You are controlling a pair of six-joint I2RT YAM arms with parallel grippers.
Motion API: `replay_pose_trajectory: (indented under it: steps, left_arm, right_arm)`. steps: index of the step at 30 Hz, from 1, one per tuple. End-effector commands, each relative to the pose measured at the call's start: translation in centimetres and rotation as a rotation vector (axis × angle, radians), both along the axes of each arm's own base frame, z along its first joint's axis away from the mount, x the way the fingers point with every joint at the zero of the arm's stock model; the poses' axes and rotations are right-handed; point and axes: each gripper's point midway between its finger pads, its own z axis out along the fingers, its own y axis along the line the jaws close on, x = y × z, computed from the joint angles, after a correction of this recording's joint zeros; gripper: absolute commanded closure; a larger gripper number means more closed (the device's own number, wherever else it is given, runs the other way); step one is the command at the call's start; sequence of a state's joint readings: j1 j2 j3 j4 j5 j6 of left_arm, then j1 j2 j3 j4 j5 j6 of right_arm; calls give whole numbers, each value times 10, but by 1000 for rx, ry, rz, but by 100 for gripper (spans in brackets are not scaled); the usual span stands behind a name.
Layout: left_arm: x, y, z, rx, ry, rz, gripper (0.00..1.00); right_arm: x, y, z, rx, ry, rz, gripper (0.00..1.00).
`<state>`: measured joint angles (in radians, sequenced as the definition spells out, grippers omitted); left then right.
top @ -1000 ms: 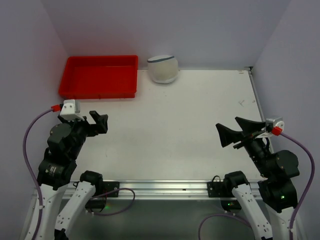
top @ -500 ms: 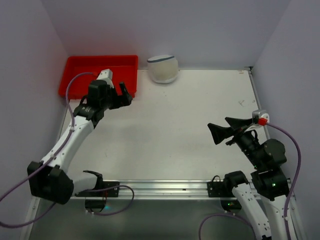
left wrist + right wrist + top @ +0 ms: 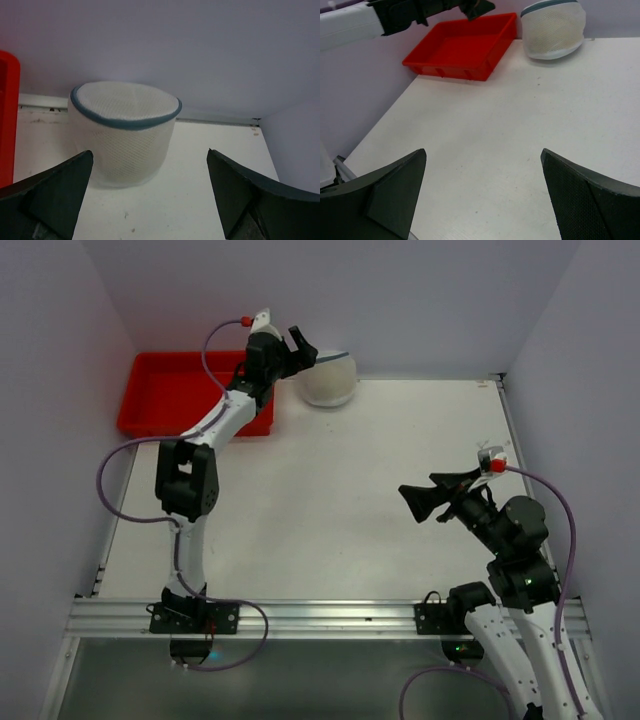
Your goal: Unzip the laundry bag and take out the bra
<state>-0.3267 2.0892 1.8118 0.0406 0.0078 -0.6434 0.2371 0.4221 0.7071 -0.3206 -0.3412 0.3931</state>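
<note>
Table (image 3: 380,490) of white laminate carries the scene, walled in by pale panels. Left arm (image 3: 215,425) extends far across it toward the back wall, passing over the near right corner of the tray; right arm (image 3: 510,540) is held raised at the near right side. Red tray (image 3: 180,395) sits in the far left corner. Just to its right, against the back wall, stands the bag (image 3: 329,380), a white mesh dome with a blue-grey zip band (image 3: 122,122) running round its top rim. Left end effector (image 3: 303,348) hangs just left of the bag, fingers spread wide and gripping nothing; its wrist view frames the bag between them, untouched. Right end effector (image 3: 417,485) hovers above the table, well apart from the bag, likewise spread and holding nothing.
</note>
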Motion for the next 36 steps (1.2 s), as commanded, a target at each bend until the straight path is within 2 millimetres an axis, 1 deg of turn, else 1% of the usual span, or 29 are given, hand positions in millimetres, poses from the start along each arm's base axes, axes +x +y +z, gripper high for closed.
replay_pose_trajectory:
  steps: [1, 2, 3, 4, 7, 9, 10, 12, 13, 15, 16, 18, 19, 21, 22, 23, 24, 25, 26, 27, 28, 29, 30, 31, 32, 33, 34, 35, 36]
  left_arm:
    - [45, -5, 19, 8, -156, 34, 0]
    - [52, -6, 15, 25, -171, 33, 0]
    - [59, -7, 19, 54, -211, 28, 0]
    - [67, -10, 1, 74, -211, 26, 0]
    - [80, -12, -19, 134, -257, 17, 0]
    - [85, -14, -28, 178, -286, -1, 0]
    - [88, -17, -42, 193, -286, -17, 0]
    - [91, -20, -53, 223, -306, -44, 0]
    - [92, -24, -66, 230, -313, -73, 0]
    - [89, -35, -82, 239, -320, -142, 0]
    - [88, -42, -98, 237, -315, -180, 0]
    - [88, -47, -111, 223, -302, -199, 0]
    - [87, -49, -128, 220, -277, -217, 0]
    - [87, -53, -139, 195, -254, -222, 13]
    - [85, -56, -146, 183, -248, -234, 22]
    - [84, -57, -150, 174, -238, -237, 47]
    - [84, -57, -153, 159, -229, -234, 59]
    - [83, -59, -149, 146, -241, -239, 71]
    - [79, -59, -156, 141, -228, -245, 91]
    - [76, -59, -155, 136, -233, -250, 98]
    - [73, -62, -138, 125, -265, -263, 100]
    - [66, -61, -147, 123, -241, -275, 100]
    - [61, -62, -123, 107, -271, -281, 100]
    - [54, -65, -113, 97, -285, -296, 100]
    - [40, -64, -129, 104, -238, -306, 100]
    - [32, -64, -124, 103, -233, -309, 100]
    - [18, -70, -94, 96, -263, -320, 100]
    - [-1, -68, -115, 110, -195, -329, 100]
    - [-13, -67, -84, 103, -220, -325, 100]
  right_arm:
    - [-1, 12, 5, 28, -33, 74, 1]
    - [-1, 14, 1, 29, -25, 82, 1]
    - [-1, 15, 0, 35, -24, 91, 1]
    - [-1, 16, 0, 40, -26, 96, 1]
    - [-1, 19, -5, 40, -11, 112, 1]
    - [-1, 20, -9, 41, 1, 119, 1]
    - [-1, 21, -10, 44, 3, 125, 1]
    - [1, 23, -16, 44, 22, 131, 1]
    - [1, 23, -18, 46, 31, 134, 1]
    - [2, 25, -22, 48, 49, 141, 1]
    - [2, 26, -22, 49, 50, 144, 1]
    - [3, 27, -24, 51, 60, 151, 1]
    - [3, 27, -25, 49, 62, 153, 1]
    - [3, 27, -25, 52, 64, 154, 1]
    - [3, 28, -25, 52, 64, 155, 1]
    - [2, 28, -25, 51, 65, 155, 1]
    - [2, 28, -25, 49, 64, 157, 1]
    - [2, 27, -26, 51, 65, 155, 1]
    - [2, 27, -26, 51, 67, 154, 1]
    - [1, 27, -26, 50, 65, 157, 1]
    - [1, 27, -26, 50, 66, 157, 1]
    - [0, 28, -26, 49, 65, 159, 1]
    - [1, 27, -26, 49, 66, 154, 1]
    - [1, 26, -27, 48, 66, 146, 1]
    - [3, 25, -28, 47, 67, 139, 1]
    - [4, 24, -29, 46, 70, 129, 1]
    - [8, 21, -32, 45, 83, 106, 1]
    - [11, 19, -33, 46, 95, 87, 1]
    - [14, 18, -40, 44, 140, 68, 1]
